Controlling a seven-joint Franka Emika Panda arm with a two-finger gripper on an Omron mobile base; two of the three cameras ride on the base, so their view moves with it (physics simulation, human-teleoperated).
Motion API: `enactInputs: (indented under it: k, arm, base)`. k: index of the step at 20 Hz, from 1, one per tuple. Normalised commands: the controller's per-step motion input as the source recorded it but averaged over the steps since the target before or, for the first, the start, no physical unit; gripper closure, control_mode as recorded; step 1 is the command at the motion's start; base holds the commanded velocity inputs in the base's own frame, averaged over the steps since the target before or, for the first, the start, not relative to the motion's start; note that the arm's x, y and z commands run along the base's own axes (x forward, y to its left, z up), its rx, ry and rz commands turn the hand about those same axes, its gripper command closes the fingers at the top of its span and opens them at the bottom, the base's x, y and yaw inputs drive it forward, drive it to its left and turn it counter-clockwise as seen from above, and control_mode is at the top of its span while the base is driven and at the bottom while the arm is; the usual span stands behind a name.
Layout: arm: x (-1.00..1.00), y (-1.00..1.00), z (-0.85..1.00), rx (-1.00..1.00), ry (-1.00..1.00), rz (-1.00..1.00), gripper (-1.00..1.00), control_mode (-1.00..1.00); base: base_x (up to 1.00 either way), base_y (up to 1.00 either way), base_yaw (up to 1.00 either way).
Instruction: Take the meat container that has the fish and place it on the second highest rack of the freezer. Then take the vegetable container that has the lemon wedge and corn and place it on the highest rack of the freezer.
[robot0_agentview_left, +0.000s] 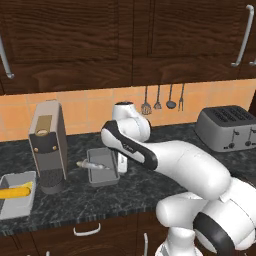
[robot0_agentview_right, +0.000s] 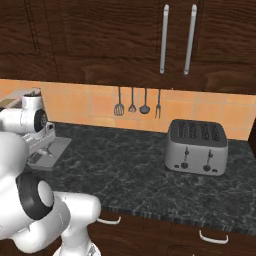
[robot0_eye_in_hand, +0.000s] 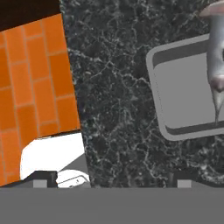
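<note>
Silvery pointed fish (robot0_eye_in_hand: 216, 57) over rounded grey tray (robot0_eye_in_hand: 179, 94)

Items you can see only in part:

- Fish (robot0_eye_in_hand: 216, 57): cut by the right edge of the hand view; in the left base view most of it shows, its pointed end (robot0_agentview_left: 84, 163) jutting past the tray rim.
- Meat container (robot0_eye_in_hand: 183, 94): its right side runs off the hand view; in the left base view the arm (robot0_agentview_left: 150, 152) covers its far right corner.
- Vegetable container (robot0_agentview_left: 17, 192): clipped by the left edge; the corn (robot0_agentview_left: 15, 192) is likewise cut, so you cannot tell what else lies in the tray.
- Toaster (robot0_agentview_left: 227, 127): right end clipped in the left base view.
- Gripper: partly hidden behind the arm in the left base view.
</note>
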Motion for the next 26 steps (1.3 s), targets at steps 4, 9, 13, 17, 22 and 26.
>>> enactInputs:
  k: [4,9,13,17,22,26]
  arm:
    - [0.29,0.22,-0.81,-0.10,0.00,0.06,-1.00,-1.00]
    - [0.33,0.33,-0.67,-0.05,0.00,0.02,-1.00,-1.00]
    - [0.23,0.24,-0.45,-0.02,-0.01,0.02,-1.00,-1.00]
    - [0.51,0.07,-0.21,0.00,-0.07,0.06,-1.00,-1.00]
    - [0.22,0.12,-0.34,0.00,-0.02,0.06,-1.00,-1.00]
    - [-0.17,0.20,-0.51,-0.02,0.00,0.02,-1.00,-1.00]
  base:
    - [0.00,0.00,0.00]
    - [0.00,0.00,0.00]
    - [0.00,0.00,0.00]
    - [0.00,0.00,0.00]
    - [0.00,0.00,0.00]
    - [0.00,0.00,0.00]
